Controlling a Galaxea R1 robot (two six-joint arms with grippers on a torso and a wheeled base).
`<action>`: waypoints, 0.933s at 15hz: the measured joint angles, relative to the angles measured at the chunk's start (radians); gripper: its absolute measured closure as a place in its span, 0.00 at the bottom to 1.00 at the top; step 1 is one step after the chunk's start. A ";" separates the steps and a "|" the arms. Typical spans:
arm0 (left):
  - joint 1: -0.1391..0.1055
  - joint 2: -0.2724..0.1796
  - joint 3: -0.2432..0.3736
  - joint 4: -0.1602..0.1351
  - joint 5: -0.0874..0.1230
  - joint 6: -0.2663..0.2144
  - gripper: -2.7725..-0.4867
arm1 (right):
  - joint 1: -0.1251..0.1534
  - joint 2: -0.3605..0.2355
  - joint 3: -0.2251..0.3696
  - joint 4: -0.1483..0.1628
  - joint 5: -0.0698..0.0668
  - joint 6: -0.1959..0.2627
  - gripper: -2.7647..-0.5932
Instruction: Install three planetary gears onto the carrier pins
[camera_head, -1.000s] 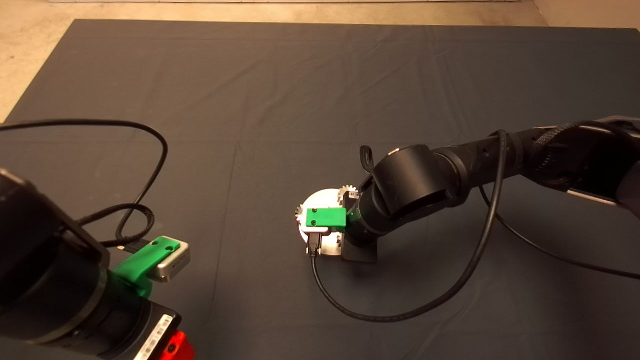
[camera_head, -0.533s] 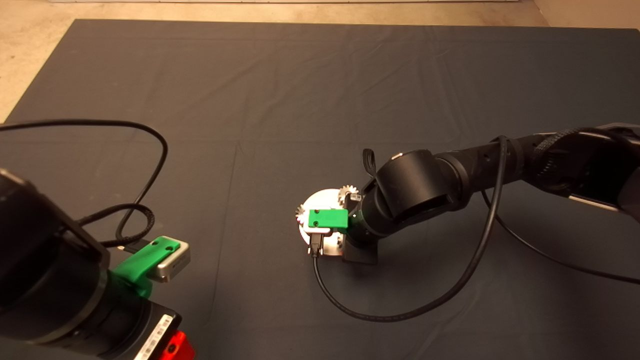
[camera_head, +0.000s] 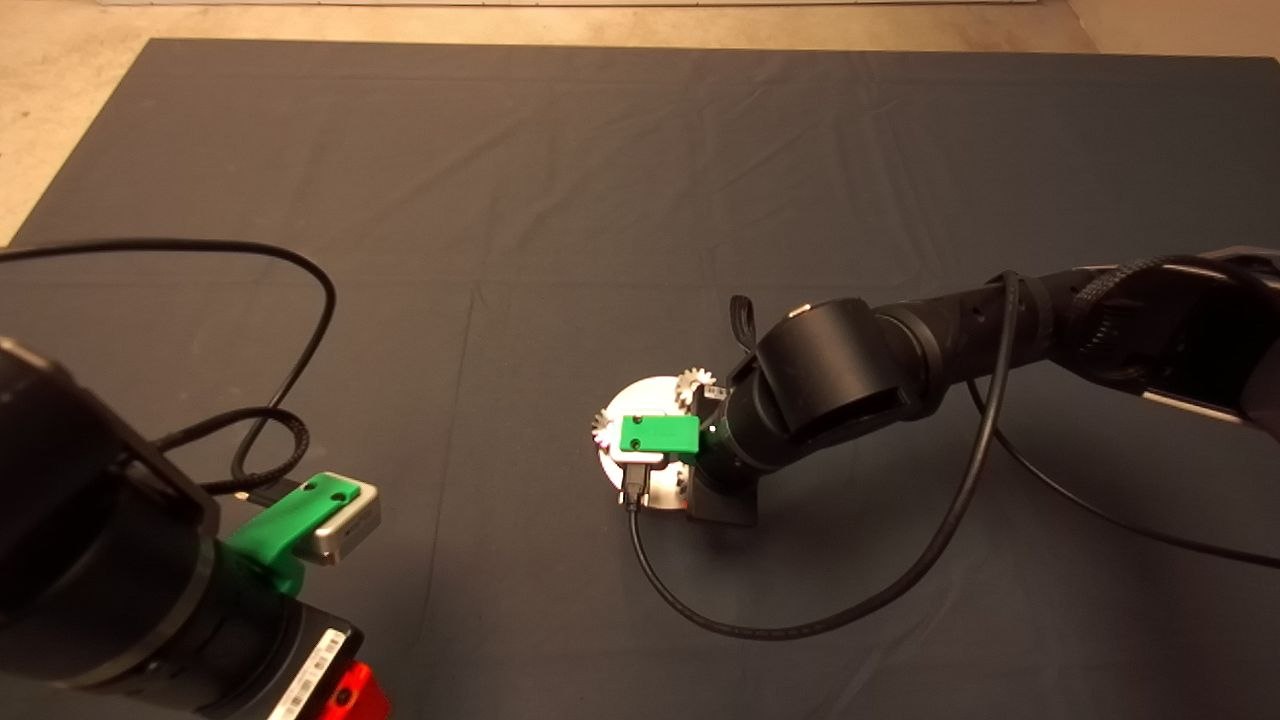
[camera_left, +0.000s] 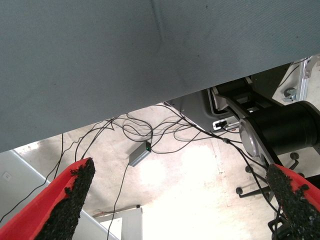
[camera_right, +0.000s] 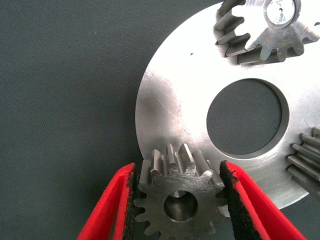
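2 small toothed grey metal gears already sit on the flat round silver disc, while the right claw grips the 3rd gear at the disc's 6 o'clock rim, seemingly unseated; the left claw hangs open off the worktop.

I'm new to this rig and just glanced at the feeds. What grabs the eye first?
The right tool stands out: its red fingers grip a toothed gear at the edge of the silver disc. Two more gears sit on that disc, mid-mat. The left tool waits open at the lower left.
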 joint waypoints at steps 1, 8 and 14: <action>0.000 0.000 0.000 0.000 0.000 0.000 0.13 | 0.000 0.000 0.000 0.000 0.000 0.000 0.79; 0.000 0.000 0.000 0.000 0.000 0.000 0.13 | -0.008 0.000 0.000 -0.008 0.000 0.000 0.76; 0.000 0.000 0.000 0.000 0.000 0.003 0.13 | -0.007 0.000 0.001 -0.011 -0.001 0.000 0.69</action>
